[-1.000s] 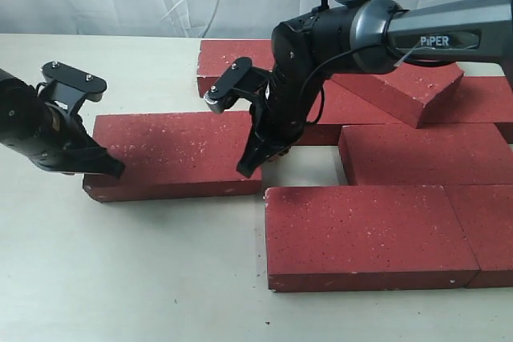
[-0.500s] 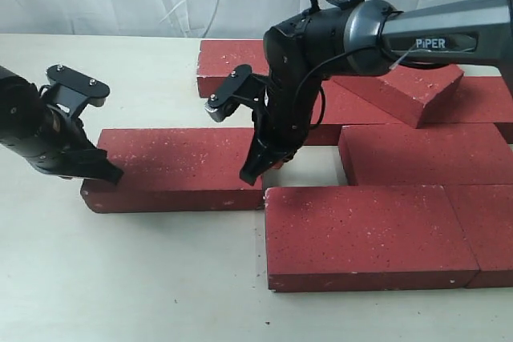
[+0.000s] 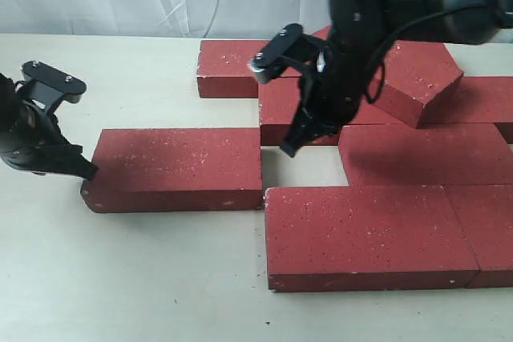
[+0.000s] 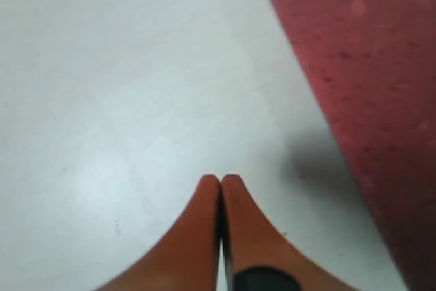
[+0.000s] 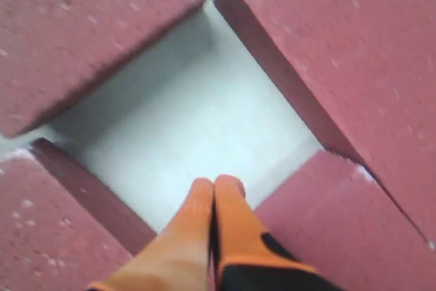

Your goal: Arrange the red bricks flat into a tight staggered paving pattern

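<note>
Partly done. Red bricks (image 3: 369,234) mostly flat; gap (image 5: 191,127) open under right jaws, tilted brick (image 3: 417,86) beyond them unplaced. Both jaws pressed together, empty; left jaws beside end brick (image 3: 176,167).

Exterior: raised, angled down across table (image 3: 120,278) and bricks (image 3: 369,234) | Left wrist: close over table, beside the leftmost brick (image 4: 368,86) | Right wrist: close over the gap (image 5: 184,120) between bricks; exterior shows both spots.
</note>
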Robot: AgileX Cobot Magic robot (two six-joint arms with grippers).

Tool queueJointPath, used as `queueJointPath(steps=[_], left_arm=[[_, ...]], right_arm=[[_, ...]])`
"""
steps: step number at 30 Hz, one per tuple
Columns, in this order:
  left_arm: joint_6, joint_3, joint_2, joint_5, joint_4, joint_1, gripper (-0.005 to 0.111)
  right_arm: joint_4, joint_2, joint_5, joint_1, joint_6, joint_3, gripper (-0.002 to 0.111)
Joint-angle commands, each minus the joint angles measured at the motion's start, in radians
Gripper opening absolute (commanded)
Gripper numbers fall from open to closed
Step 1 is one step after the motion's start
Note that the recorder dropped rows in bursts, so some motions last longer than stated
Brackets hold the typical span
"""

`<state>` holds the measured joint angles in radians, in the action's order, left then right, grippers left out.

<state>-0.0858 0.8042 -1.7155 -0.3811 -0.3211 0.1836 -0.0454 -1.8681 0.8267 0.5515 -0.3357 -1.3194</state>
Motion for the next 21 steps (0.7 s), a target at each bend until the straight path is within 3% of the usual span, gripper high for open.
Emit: queueJointPath(steps=[1, 7, 13, 21], left_arm=[[-0.003, 0.004, 0.015, 0.01, 0.037, -0.091, 0.0], [0.037, 0.001, -0.019, 0.076, 0.192, -0.172, 0.0], [0.127, 0.001, -0.08, 0.061, 0.314, -0.168, 0.0], [0.152, 0.001, -0.096, 0.114, 0.342, -0.12, 0.0]], right_arm=[[0.115, 0.142, -0.191, -0.137, -0.042, 0.208, -0.001], [0.195, 0.229, -0.283, -0.184, -0.23, 0.327, -0.001], [0.231, 0.229, -0.289, -0.179, -0.277, 0.327, -0.001], [0.284, 0.229, -0.325, -0.179, -0.278, 0.327, -0.001]])
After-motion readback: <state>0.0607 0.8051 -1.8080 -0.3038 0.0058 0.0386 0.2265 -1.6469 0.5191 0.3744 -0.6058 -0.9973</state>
